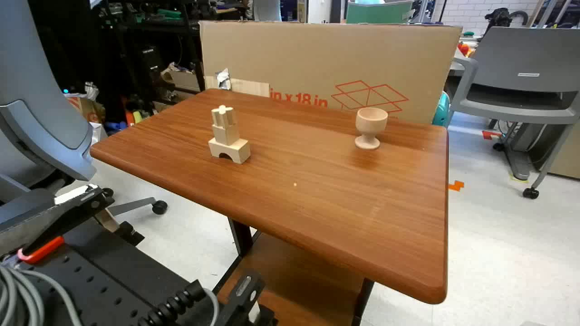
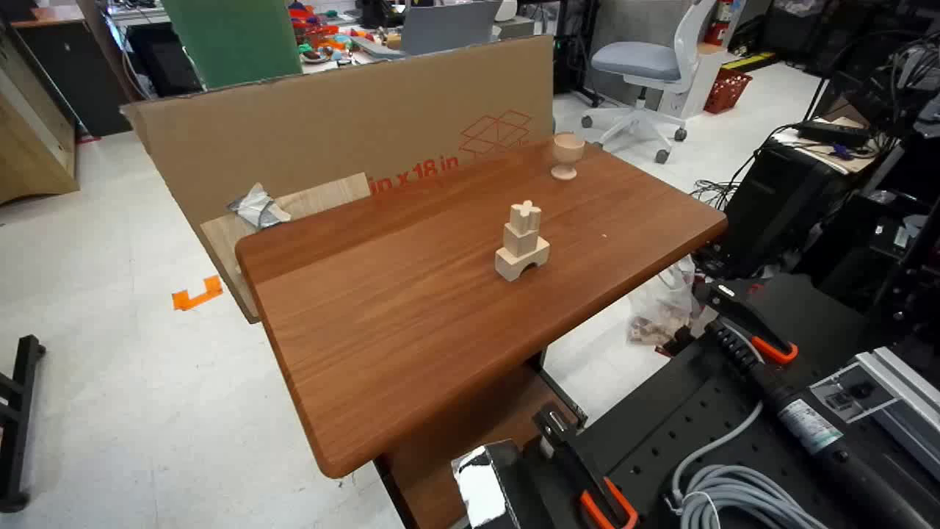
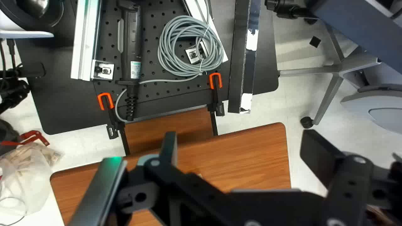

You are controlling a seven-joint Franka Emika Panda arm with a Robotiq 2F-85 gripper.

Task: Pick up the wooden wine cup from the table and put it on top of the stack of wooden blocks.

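The light-tan wooden wine cup (image 1: 371,121) stands upright on the reddish-brown table (image 1: 317,199); it also shows in an exterior view (image 2: 568,150) near the table's far corner. The stack of wooden blocks (image 1: 229,144) stands apart from the cup, an arch block below and narrower blocks above; it shows in an exterior view (image 2: 522,246) too. My gripper (image 3: 242,149) is open and empty in the wrist view, above the table (image 3: 245,157). A pale sliver by its left finger is too small to name. The gripper is outside both exterior views; the cup is not visible in the wrist view.
A large cardboard box (image 1: 326,59) stands along the table's far edge. A black perforated platform (image 3: 176,94) with coiled grey cable (image 3: 188,47), orange-handled clamps (image 3: 215,81) and a black bar (image 3: 243,56) lies by the near edge. Chairs (image 1: 521,81) stand around.
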